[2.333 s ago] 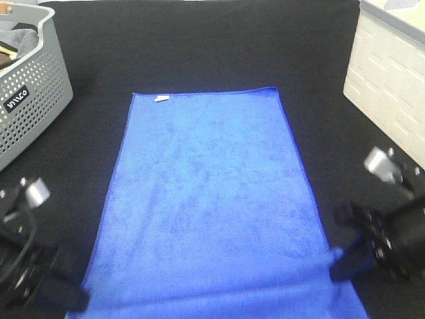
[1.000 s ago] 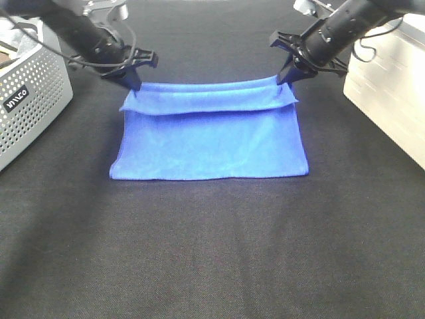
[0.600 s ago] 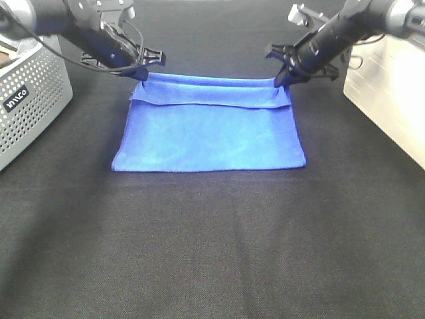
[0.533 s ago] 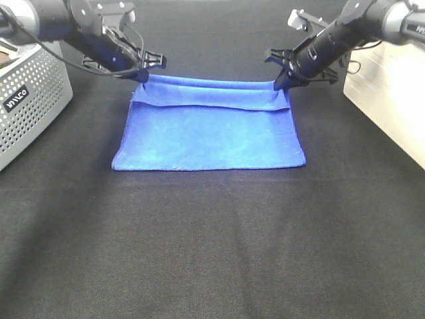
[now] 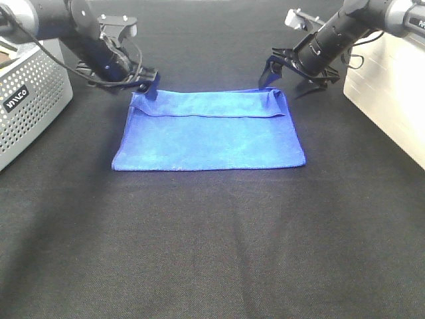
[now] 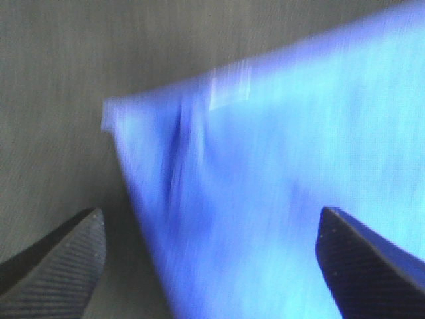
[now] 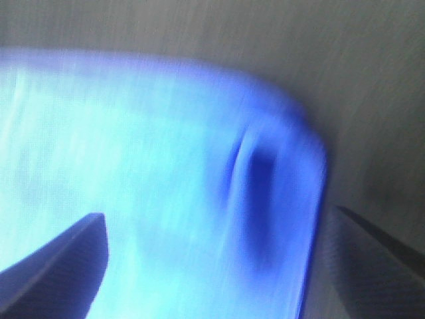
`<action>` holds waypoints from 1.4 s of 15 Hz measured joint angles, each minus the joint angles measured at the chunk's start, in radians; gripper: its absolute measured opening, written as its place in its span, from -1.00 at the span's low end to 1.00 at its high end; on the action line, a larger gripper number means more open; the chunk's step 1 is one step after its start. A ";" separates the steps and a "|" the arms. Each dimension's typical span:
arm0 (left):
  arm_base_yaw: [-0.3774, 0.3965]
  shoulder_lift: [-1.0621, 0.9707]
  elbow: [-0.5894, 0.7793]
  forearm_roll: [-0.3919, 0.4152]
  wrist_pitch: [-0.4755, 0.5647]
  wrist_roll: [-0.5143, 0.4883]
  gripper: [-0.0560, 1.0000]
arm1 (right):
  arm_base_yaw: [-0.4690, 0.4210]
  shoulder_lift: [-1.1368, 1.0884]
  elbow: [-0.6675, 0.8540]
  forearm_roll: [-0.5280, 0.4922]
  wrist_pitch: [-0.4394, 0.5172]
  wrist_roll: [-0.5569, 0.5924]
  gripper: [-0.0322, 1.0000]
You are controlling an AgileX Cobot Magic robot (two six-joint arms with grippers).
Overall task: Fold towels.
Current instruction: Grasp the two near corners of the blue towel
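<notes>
A royal-blue towel (image 5: 209, 136) lies folded in half on the black table, with its doubled far edge forming a narrow lip. My left gripper (image 5: 147, 83) hovers open just above the towel's far left corner, nothing between its fingers. My right gripper (image 5: 285, 81) stands open over the far right corner, also holding nothing. In the left wrist view the corner of the towel (image 6: 265, 199) with a small white tag (image 6: 229, 92) lies between the spread fingertips (image 6: 63, 256). The right wrist view shows a blurred towel (image 7: 146, 179) corner with a pinched crease.
A grey perforated basket (image 5: 32, 90) stands at the far left with dark items inside. A white panelled box (image 5: 392, 86) fills the far right edge. Black cloth covers the table (image 5: 212, 252) in front of the towel.
Both grippers have opened and let go of the towel's far corners. The lifted edge has dropped flat, and both grippers have risen slightly off it.
</notes>
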 joint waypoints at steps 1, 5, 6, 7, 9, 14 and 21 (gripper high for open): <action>0.004 -0.005 0.000 0.005 0.060 -0.011 0.66 | 0.000 -0.004 0.000 -0.005 0.045 0.004 0.67; 0.067 -0.008 0.000 -0.064 0.250 -0.135 0.61 | -0.012 -0.036 0.000 -0.014 0.177 0.058 0.65; 0.080 -0.012 0.000 -0.092 0.288 -0.135 0.57 | -0.016 -0.039 0.000 -0.014 0.178 0.060 0.62; 0.083 -0.027 0.004 -0.125 0.309 -0.135 0.49 | -0.029 -0.063 0.024 -0.014 0.177 0.068 0.55; 0.082 -0.112 0.101 -0.180 0.275 -0.135 0.41 | -0.046 -0.121 0.130 -0.015 0.177 0.074 0.48; 0.081 -0.354 0.573 -0.277 -0.011 -0.127 0.34 | -0.048 -0.314 0.574 0.000 0.054 0.006 0.46; 0.081 -0.375 0.734 -0.356 -0.160 -0.124 0.32 | -0.048 -0.377 0.756 0.022 -0.143 -0.056 0.46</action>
